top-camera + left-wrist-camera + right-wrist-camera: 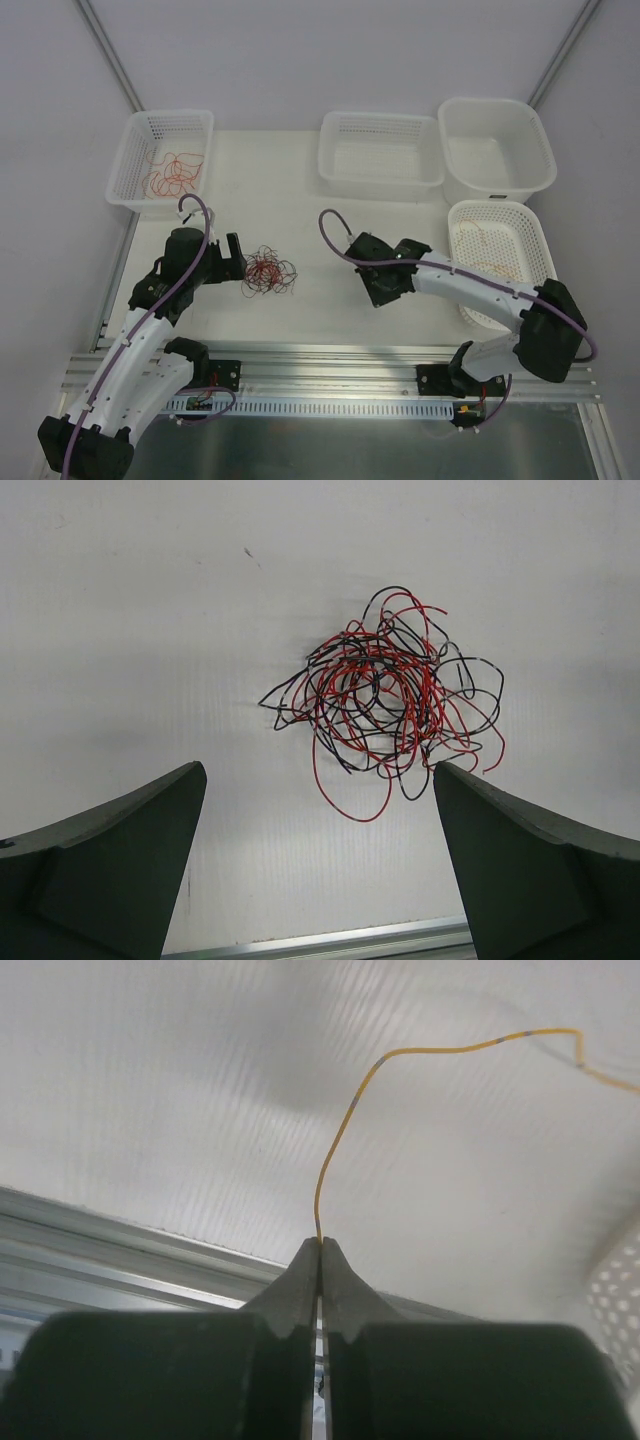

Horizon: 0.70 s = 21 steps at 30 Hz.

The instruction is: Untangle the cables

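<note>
**Strand pinched on the right, tangle waiting on the left**

Seen from the top camera, a tangle [270, 270] of red and dark cables is found on the table [300, 200], left of centre. The left gripper [232, 258] is set just beside it on its left. Red and orange strands are gathered in the far-left basket [125, 190] and pale ones in the right basket [500, 207]. From this it is judged that freed strands are sorted by colour.

From the left wrist, the left gripper is shown spread as wide as it goes, with nothing held. The tangle is framed just beyond its fingertips, so it is probably poised to pin or seize the clump.

From the right wrist, the right gripper [320, 1245] is shown closed tight on the end of a yellow strand [352, 1108]. The strand is arched up and away to the right, with a perforated basket wall glimpsed at that edge. The end is probably pinched so that the strand can be carried clear to the right basket.
</note>
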### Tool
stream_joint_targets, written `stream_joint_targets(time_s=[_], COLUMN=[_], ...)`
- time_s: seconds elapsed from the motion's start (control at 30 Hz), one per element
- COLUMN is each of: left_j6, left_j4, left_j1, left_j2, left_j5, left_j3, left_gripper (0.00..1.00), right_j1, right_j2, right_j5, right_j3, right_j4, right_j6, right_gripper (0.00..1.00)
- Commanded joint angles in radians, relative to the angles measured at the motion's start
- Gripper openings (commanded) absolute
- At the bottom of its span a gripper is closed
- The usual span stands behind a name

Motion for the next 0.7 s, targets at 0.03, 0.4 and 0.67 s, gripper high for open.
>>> stream_joint_targets(time_s=[0.03,0.4,0.67], left_j6=[0.009,0.012,0.010], left_j4=[0.021,0.021,0.021], left_j1=[0.009,0.009,0.009], left_j2=[-0.002,-0.019,-0.019], left_j5=[-0.002,-0.006,-0.008], left_j3=[-0.003,-0.005,-0.005], left_gripper=[0.99,0.99,0.99], right_j1=[-0.046,-0.672,-1.046], right_j2=[-0.164,-0.413,-0.384], right_j5=[0.232,0.205,-0.052], right_j3=[0.195,0.381,0.269], right_j4=[-0.203,-0.251,-0.050], right_j6=[-0.049,-0.318,-0.257], right_gripper=[0.01,0.01,0.01])
